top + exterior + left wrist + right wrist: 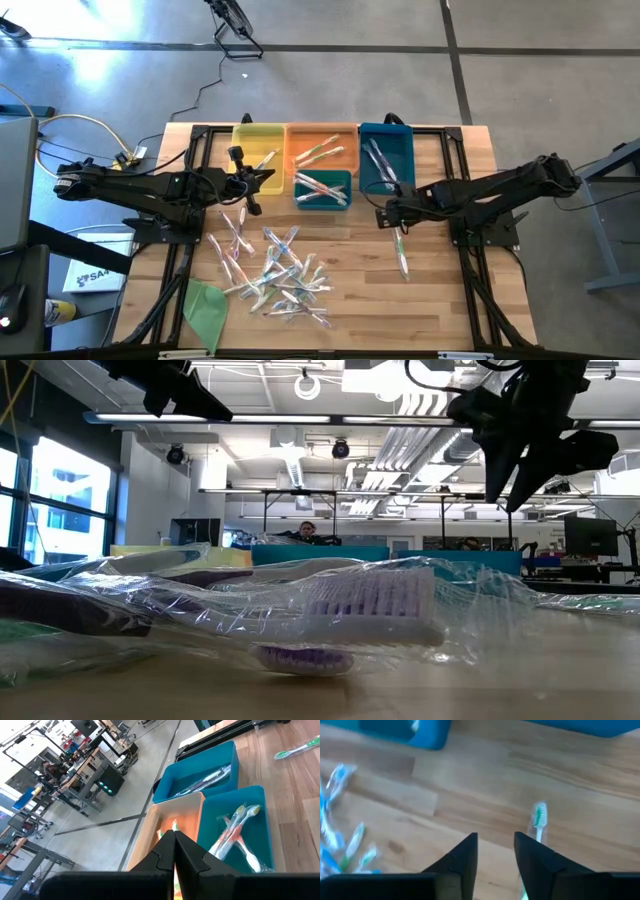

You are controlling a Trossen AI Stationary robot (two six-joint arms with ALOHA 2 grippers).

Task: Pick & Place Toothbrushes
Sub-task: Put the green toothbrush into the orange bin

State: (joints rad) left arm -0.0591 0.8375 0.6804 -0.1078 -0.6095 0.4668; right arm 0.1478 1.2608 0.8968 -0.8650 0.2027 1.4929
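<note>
From above, my right tool [385, 213] hangs over the worktop [440, 290] just in front of the blue bin [386, 158], a green toothbrush [401, 250] lying below it; my left tool [243, 183] sits by the yellow bin [256, 150], and the toothbrushes [272, 270] lie scattered in a loose pile mid-worktop. At table height, one wrapped toothbrush [370, 610] fills the foreground. My left wrist shows fingers pressed together — empty. My right wrist shows fingers [462, 857] narrowly parted, holding nothing, the green toothbrush [538, 820] just beyond.

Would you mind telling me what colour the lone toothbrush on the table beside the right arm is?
The lone toothbrush is green and white, clearest in the right wrist view.
</note>
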